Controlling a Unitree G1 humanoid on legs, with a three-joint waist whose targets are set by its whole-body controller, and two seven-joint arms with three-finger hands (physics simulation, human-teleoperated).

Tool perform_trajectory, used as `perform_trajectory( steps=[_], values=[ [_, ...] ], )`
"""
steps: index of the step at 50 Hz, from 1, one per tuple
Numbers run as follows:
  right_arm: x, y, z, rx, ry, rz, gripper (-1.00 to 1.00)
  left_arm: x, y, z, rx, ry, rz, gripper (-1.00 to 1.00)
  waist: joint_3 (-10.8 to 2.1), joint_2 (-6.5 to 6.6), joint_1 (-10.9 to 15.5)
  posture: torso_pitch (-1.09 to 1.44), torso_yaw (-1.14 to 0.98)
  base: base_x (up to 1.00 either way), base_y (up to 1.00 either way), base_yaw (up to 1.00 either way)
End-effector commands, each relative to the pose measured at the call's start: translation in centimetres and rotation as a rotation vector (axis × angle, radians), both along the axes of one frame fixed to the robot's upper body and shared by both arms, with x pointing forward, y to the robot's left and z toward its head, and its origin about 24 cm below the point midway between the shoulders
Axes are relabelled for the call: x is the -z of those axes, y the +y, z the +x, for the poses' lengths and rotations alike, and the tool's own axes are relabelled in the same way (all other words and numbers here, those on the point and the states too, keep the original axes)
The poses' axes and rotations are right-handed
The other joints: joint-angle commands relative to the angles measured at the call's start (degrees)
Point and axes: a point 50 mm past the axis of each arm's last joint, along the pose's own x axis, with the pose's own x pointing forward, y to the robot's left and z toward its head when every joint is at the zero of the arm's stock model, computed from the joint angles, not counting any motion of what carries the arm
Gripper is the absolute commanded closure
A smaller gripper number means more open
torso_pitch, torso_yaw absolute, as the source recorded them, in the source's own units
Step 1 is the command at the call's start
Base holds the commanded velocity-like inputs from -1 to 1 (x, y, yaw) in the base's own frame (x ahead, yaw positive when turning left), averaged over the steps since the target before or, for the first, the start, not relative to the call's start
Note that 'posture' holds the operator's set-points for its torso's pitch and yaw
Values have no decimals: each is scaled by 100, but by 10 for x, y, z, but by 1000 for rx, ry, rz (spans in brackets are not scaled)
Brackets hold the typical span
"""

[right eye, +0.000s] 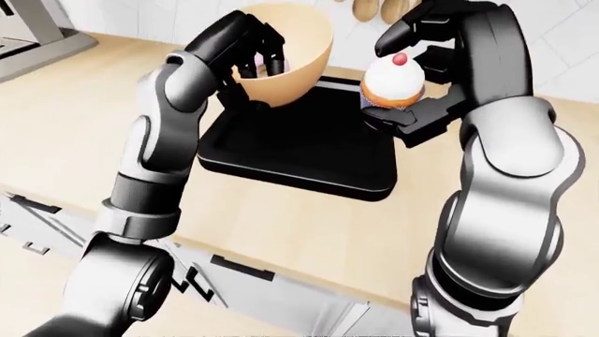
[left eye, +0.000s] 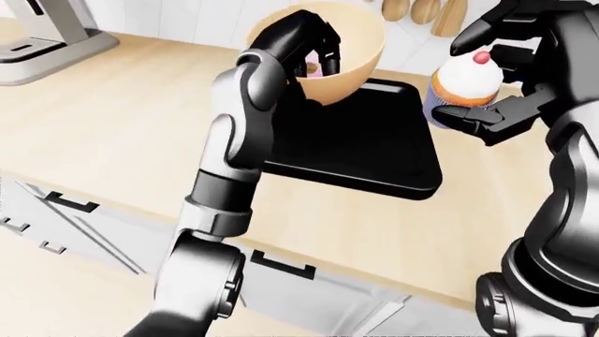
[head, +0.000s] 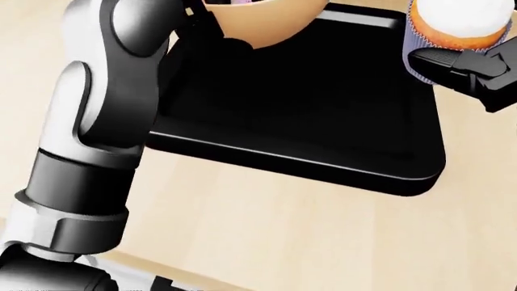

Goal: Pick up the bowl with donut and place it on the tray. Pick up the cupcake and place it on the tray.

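Right-eye view shows two arms up over one black tray (right eye: 300,151) that lies flat on the pale wooden counter (right eye: 84,126). The left hand (right eye: 245,50) has its dark fingers curled over the rim of the single tan bowl (right eye: 295,53), some inside and some outside, clamping it. The bowl is tilted, its mouth turned toward the hand, above the tray's upper left corner. One donut (right eye: 251,67) shows only as a sliver of pink between the fingers; how it sits cannot be told. The right hand (right eye: 423,78) grips the one cupcake (right eye: 393,83), upright, white frosting with a red cherry on top, orange cake and a lilac paper case. One finger curves above the frosting and two press under the case. The cupcake is over the tray's upper right corner, near the bowl but apart from it. Whether bowl or cupcake touches the tray cannot be told. Three wooden utensils (left eye: 423,10) hang at the top of the left-eye view, and one grey appliance (left eye: 42,35) stands on the counter at upper left
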Motion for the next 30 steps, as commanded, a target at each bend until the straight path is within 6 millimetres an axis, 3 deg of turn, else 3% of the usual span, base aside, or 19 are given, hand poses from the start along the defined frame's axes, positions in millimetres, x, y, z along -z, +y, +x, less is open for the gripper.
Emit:
perform_trajectory(
  steps=[1,22,30],
  values=[
    [-13,-1,-8,15,-78,-16,100,-25,-3,-9,11,-131,-19,100,-192,-26,2,0,0,0,0,0],
    [-11,-4,-13,22,-80,-16,100,9,-6,18,-15,-68,5,100,-238,-26,-4,0,0,0,0,0],
    [-9,-4,-12,23,-80,-13,100,13,-9,18,-10,-65,18,100,-256,-26,-12,0,0,0,0,0]
  ],
)
